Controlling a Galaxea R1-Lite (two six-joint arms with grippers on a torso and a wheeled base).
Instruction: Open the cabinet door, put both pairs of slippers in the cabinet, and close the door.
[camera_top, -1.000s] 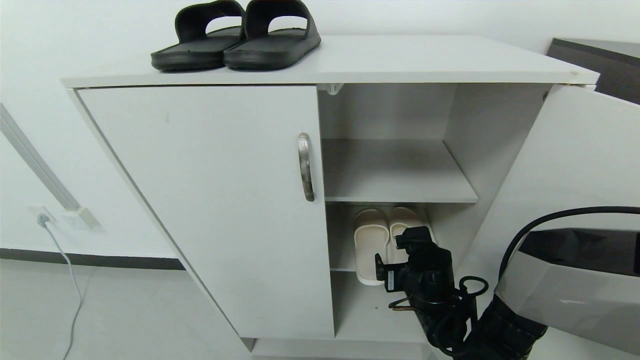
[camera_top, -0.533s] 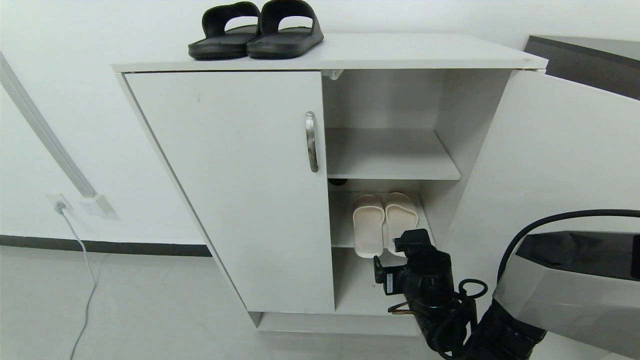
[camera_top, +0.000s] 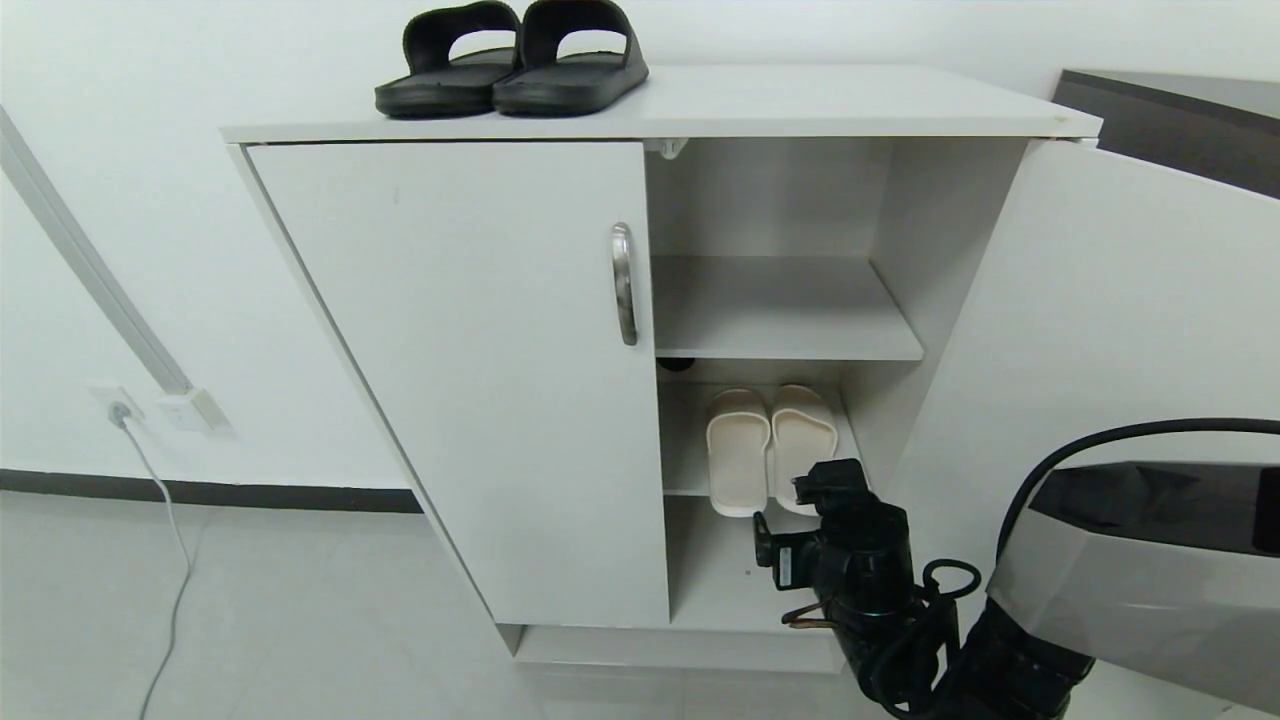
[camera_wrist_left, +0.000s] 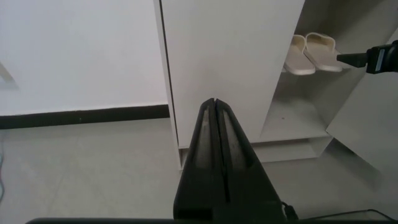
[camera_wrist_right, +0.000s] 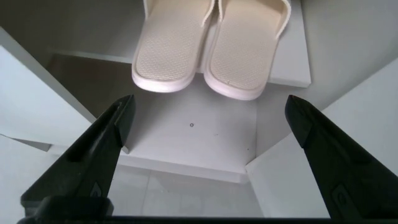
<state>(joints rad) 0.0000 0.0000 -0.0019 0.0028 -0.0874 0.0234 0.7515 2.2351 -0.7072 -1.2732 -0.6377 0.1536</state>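
Inside the white cabinet (camera_top: 450, 400), on the middle shelf, a cream pair of slippers (camera_top: 770, 448) lies side by side, its near ends overhanging the shelf edge. The right door (camera_top: 1100, 320) stands wide open. The right end effector (camera_wrist_right: 208, 118) hovers just in front of that pair, spread wide and holding nothing. The left end effector (camera_wrist_left: 214, 109), low near the cabinet's base, appears closed and empty. A black pair of slippers (camera_top: 515, 62) sits on the cabinet top. One pair seems stowed; the next move likely calls for reaching up to grasp the black pair.
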